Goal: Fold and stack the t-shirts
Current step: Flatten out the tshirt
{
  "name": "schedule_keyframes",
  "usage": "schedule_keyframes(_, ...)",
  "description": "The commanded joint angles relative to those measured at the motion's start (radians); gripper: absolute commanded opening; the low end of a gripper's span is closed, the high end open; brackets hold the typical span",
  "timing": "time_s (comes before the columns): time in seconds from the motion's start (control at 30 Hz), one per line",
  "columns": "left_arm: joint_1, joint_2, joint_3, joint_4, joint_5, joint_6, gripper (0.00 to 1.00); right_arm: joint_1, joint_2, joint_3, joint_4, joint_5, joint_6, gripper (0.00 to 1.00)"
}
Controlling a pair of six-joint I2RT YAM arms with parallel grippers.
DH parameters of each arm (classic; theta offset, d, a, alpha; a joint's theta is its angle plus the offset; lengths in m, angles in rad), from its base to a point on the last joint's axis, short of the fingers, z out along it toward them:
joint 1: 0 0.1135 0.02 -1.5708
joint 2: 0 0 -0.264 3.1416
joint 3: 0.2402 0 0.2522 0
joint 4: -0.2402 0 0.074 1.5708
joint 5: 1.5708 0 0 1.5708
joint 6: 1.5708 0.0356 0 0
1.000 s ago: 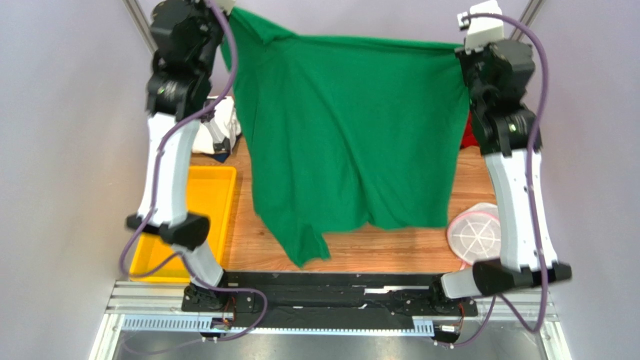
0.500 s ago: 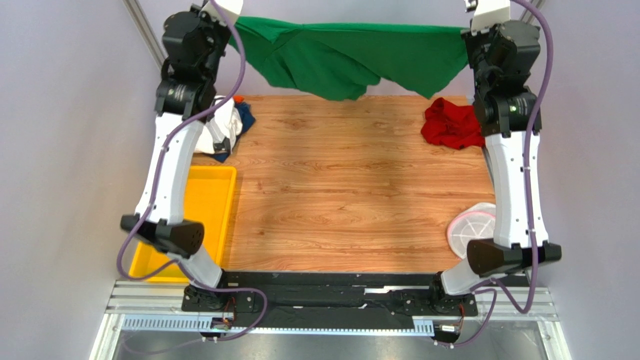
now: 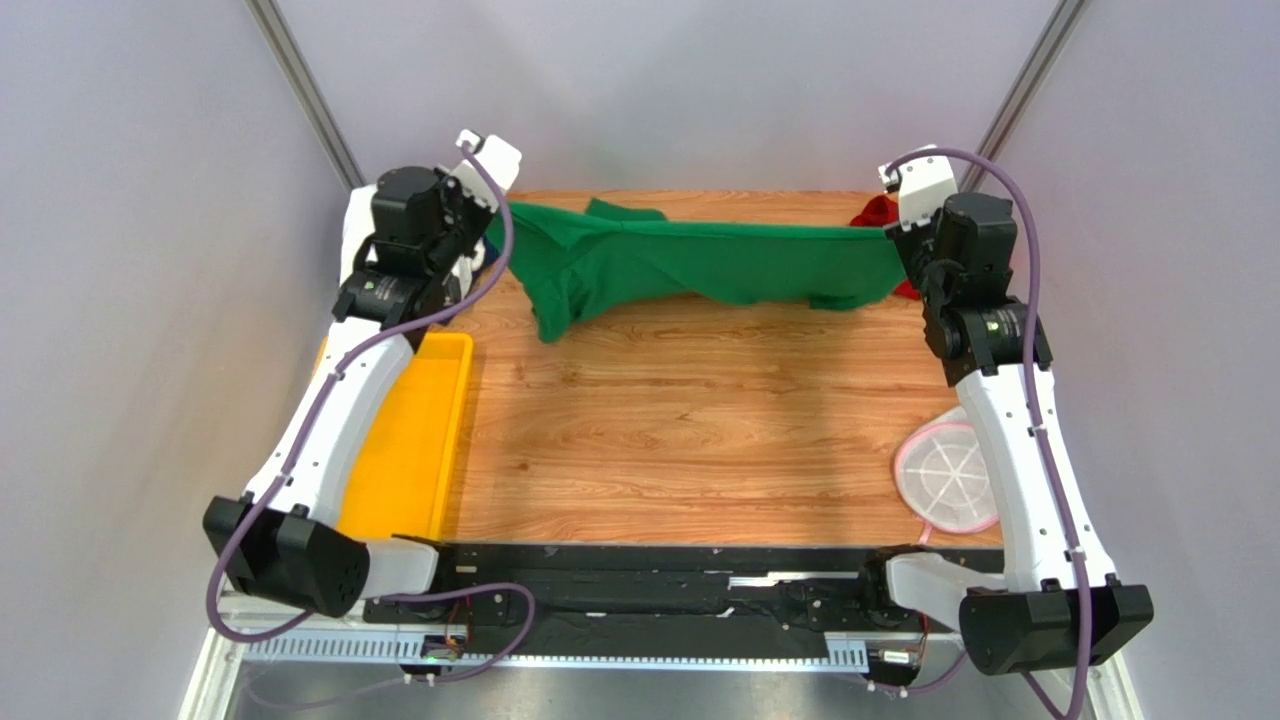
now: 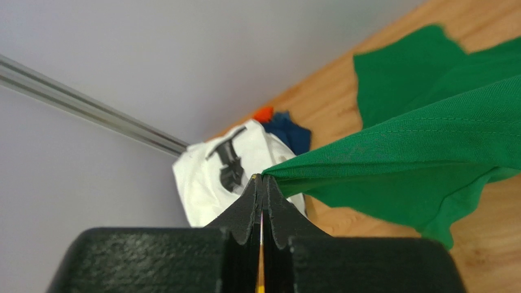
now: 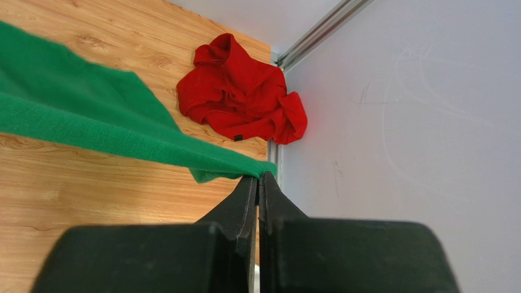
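Observation:
The green t-shirt (image 3: 691, 263) is stretched between my two grippers, low over the far part of the table, its lower cloth lying on the wood. My left gripper (image 3: 504, 228) is shut on its left corner (image 4: 262, 177). My right gripper (image 3: 902, 248) is shut on its right corner (image 5: 258, 177). The white t-shirt with black print (image 4: 214, 174) lies crumpled at the far left by the wall, with the dark blue t-shirt (image 4: 290, 128) behind it. The red t-shirt (image 5: 244, 104) lies crumpled in the far right corner and barely shows in the top view (image 3: 872, 215).
A yellow plastic tray (image 3: 394, 435) stands along the left edge of the table. A round white-and-pink mesh basket (image 3: 947, 473) sits at the near right. A small orange thing (image 4: 264, 113) lies by the dark blue shirt. Walls close in the far corners.
Both arms came down and away from the camera with the green shirt. It hung high and spread a second ago; now it is stretched low across the far part of the table.

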Motion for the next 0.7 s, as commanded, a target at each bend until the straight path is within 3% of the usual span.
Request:
schedule_keyframes(0.0, 0.014, -0.015, 0.004, 0.043, -0.014, 0.001, 0.00, -0.018, -0.024, 0.075, 0.029, 0.038, -0.030, 0.00)
schedule_keyframes(0.3, 0.012, 0.108, 0.194, -0.110, 0.061, 0.005, 0.00, -0.018, 0.075, 0.210, -0.015, -0.014, -0.025, 0.00)
schedule_keyframes(0.47, 0.014, 0.185, 0.295, -0.132, 0.015, 0.028, 0.00, -0.020, 0.140, 0.269, -0.007, -0.002, -0.060, 0.00)
schedule_keyframes(0.57, 0.028, 0.278, 0.442, -0.118, -0.020, 0.004, 0.00, -0.029, 0.238, 0.367, 0.000, 0.003, -0.057, 0.00)
schedule_keyframes(0.67, 0.048, 0.439, 0.691, -0.103, -0.076, -0.046, 0.00, -0.038, 0.374, 0.558, 0.008, 0.008, -0.033, 0.00)
